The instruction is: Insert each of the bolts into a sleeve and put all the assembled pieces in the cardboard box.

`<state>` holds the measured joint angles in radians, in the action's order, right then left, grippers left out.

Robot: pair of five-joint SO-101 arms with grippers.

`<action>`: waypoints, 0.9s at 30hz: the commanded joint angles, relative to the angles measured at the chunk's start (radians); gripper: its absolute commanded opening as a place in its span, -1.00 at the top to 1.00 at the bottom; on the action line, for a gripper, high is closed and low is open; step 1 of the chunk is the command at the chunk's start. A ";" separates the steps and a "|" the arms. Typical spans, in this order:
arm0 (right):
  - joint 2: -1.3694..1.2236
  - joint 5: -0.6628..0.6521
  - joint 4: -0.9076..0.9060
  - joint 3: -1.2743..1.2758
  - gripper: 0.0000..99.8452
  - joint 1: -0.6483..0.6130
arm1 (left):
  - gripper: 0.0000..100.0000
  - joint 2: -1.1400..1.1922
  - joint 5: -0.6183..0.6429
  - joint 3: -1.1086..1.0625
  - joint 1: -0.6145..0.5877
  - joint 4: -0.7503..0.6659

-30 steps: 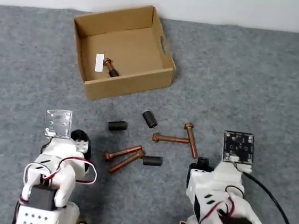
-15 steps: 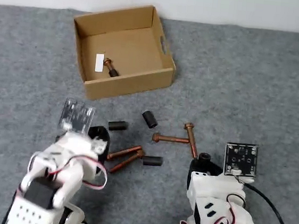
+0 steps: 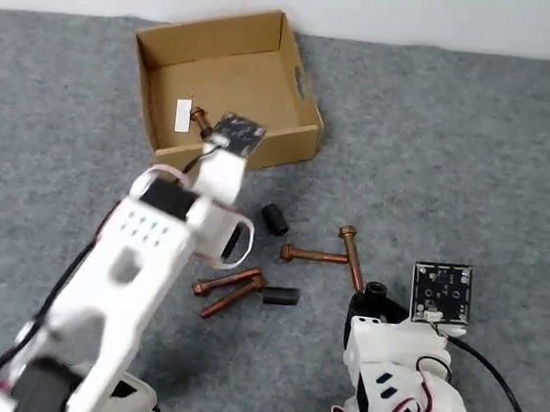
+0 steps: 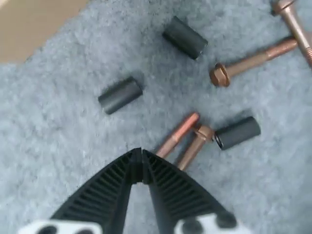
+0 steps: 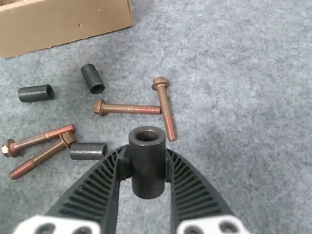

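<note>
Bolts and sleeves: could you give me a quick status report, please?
Left gripper shut, empty. Right gripper shut on upright sleeve. One assembled piece in cardboard box. Four bolts, three sleeves loose on carpet.

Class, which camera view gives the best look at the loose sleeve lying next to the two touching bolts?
The left wrist view: the sleeve lies close, large, with its open end showing beside a bolt head. The right wrist view shows it smaller, side on; the high view, small from above.
</note>
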<state>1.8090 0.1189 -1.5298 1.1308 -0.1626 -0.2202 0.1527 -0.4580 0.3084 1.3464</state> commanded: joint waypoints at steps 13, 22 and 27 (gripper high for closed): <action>0.004 -0.012 0.028 -0.006 0.98 0.010 | 0.99 0.345 0.296 0.461 0.175 0.003; 0.004 -0.012 0.036 0.000 0.98 0.010 | 0.99 0.462 0.766 0.464 0.299 -0.178; 0.004 -0.012 0.036 0.000 0.98 0.010 | 0.98 0.540 0.804 0.466 0.350 -0.265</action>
<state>1.8090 0.1189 -1.5221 1.1400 -0.1626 0.3107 0.9275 -0.0361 0.6306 1.1347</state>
